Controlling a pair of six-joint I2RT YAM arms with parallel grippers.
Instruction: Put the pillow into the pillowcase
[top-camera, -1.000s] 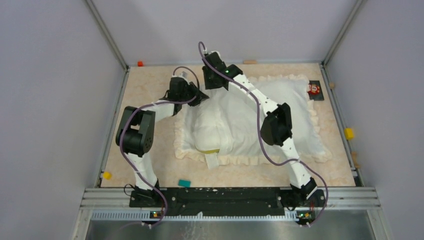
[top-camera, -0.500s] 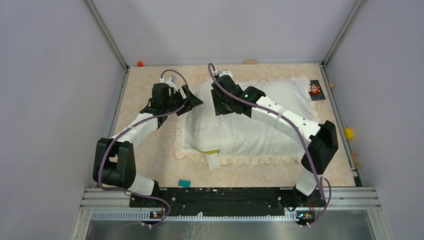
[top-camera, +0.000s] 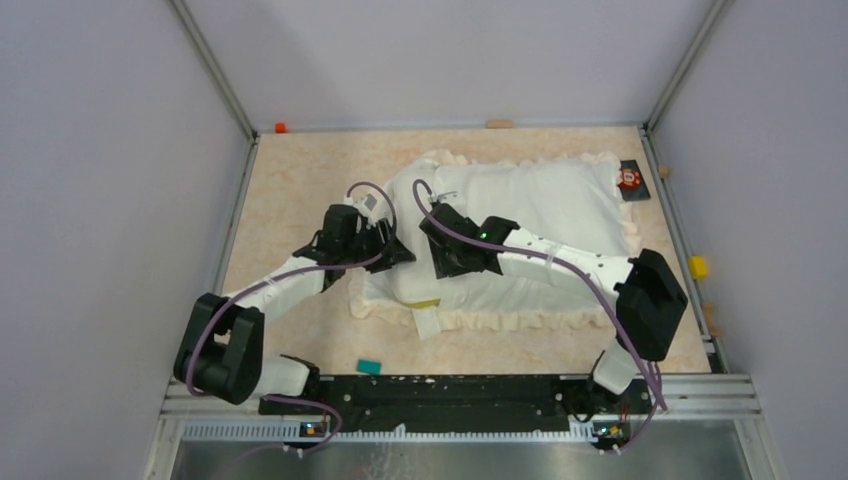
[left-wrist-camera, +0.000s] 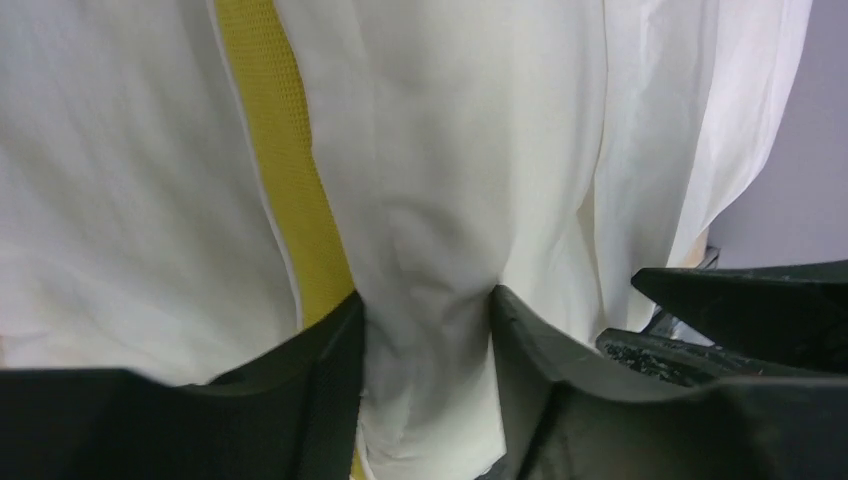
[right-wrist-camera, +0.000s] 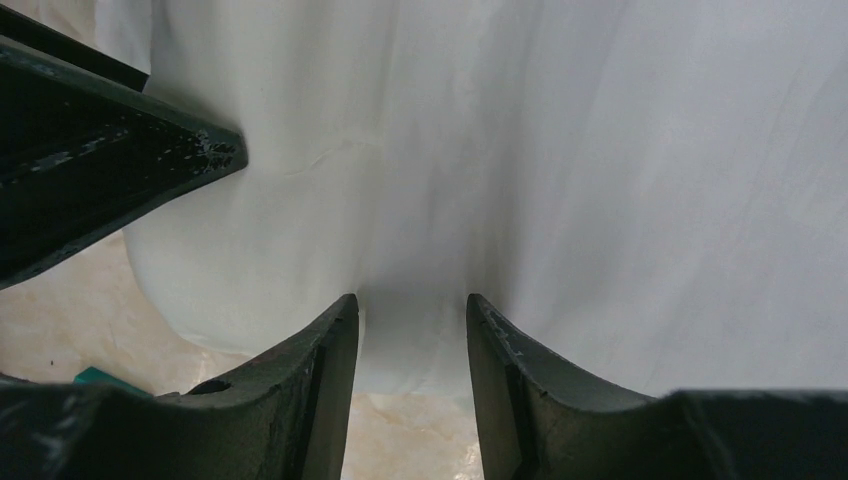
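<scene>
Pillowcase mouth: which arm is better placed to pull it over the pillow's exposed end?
Left, probably: the left gripper is closing on pillowcase fabric beside the yellow band of the pillow; the right gripper is closing over it, no band visible.

- Table (top-camera: 300, 175): beige mottled top, walled on three sides.
- Pillowcase (top-camera: 545, 200): cream with a frilled border, lying across the centre and right, plump.
- Pillow (top-camera: 419, 301): only a corner with its yellow band shows, at the pillowcase's near-left end.
- Left gripper (top-camera: 390, 250): low against that left end.
- Right gripper (top-camera: 447, 262): just beside the left one, down on the cloth. Finger spacing is unreadable from above.
- Teal block (top-camera: 369, 367): near the front edge.
- Yellow block (top-camera: 698, 267): at the right rail.
- Black card (top-camera: 630, 180): carries a red figure, just beside the far-right frill.
</scene>
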